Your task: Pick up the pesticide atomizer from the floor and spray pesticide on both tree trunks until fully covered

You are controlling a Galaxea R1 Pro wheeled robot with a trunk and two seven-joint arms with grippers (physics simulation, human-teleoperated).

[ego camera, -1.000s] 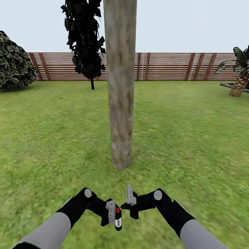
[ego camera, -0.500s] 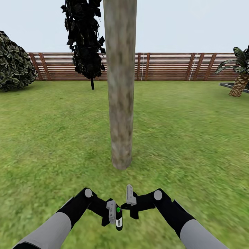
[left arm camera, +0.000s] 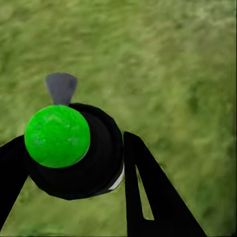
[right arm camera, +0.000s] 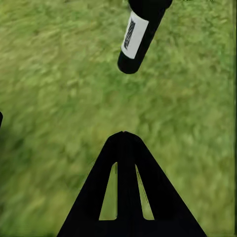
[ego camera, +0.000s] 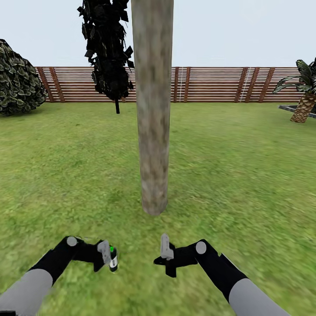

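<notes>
One thick, mottled grey-beige tree trunk (ego camera: 152,131) rises from the garden lawn straight ahead of me. My left gripper (ego camera: 109,261) is low at the left, shut on the pesticide atomizer (ego camera: 113,259), a small black bottle whose top glows green. In the left wrist view the green top (left arm camera: 57,136) sits on the black body between two dark fingers (left arm camera: 143,192). My right gripper (ego camera: 161,261) hovers in front of the trunk's base, shut on nothing, its fingers (right arm camera: 123,148) pressed together. Beyond them the atomizer (right arm camera: 138,39) shows its white label.
Grass surrounds the trunk on all sides. A brown slat fence (ego camera: 210,83) closes the far end. A slim dark tree (ego camera: 107,52) stands back left, a rounded bush (ego camera: 17,79) far left, and a palm (ego camera: 305,103) far right.
The atomizer's top went from red to green. My left arm has since swung left with the bottle, away from the right gripper. The right arm and the view stayed still.
</notes>
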